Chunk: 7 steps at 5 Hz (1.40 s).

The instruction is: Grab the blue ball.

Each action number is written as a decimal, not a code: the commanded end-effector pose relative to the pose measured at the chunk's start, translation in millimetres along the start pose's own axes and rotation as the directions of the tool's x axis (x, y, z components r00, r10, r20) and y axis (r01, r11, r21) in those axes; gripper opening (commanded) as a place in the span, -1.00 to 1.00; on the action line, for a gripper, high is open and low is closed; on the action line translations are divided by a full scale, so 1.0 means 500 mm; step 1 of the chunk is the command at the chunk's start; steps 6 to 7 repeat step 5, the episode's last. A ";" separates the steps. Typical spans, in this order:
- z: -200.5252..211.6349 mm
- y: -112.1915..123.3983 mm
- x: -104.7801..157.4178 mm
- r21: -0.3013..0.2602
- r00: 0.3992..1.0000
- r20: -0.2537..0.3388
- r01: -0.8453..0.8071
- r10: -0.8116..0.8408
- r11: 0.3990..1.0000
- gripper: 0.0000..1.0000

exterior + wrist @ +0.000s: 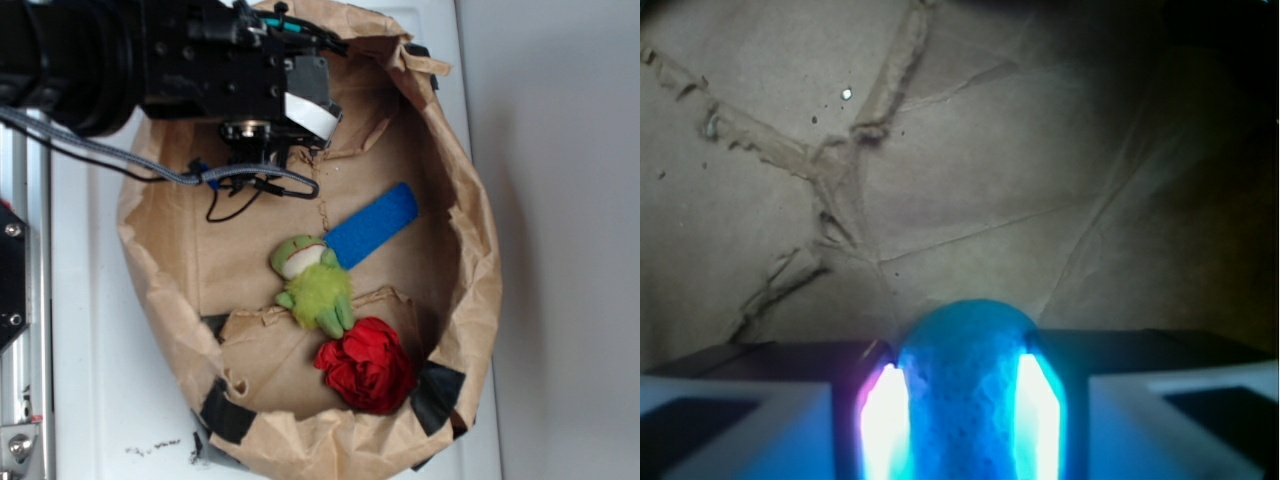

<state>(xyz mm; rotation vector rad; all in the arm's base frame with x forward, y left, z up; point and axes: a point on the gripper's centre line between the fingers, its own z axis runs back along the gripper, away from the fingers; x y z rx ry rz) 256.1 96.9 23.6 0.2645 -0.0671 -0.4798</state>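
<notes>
In the wrist view the teal-blue ball (962, 390) sits squeezed between my two fingers (770, 410), filling the gap, with brown paper below it. My gripper (962, 420) is shut on the ball. In the exterior view the black arm and gripper (250, 135) hang over the upper left of the paper-lined basket (470, 250); the ball is hidden under the arm there.
A green plush frog (312, 283), a flat blue rectangular strip (374, 224) and a red cloth ball (368, 365) lie in the basket. Its crumpled paper walls rise all round. A metal rail (25, 300) runs along the left.
</notes>
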 end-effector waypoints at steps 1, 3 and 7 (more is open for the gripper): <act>0.166 0.000 0.015 -0.218 0.996 0.090 -0.009 0.029 0.976 -1.00; 0.309 -0.019 -0.008 -0.380 0.970 0.232 0.015 0.079 0.925 -1.00; 0.312 -0.015 -0.028 -0.335 0.952 0.288 -0.003 0.105 0.942 -1.00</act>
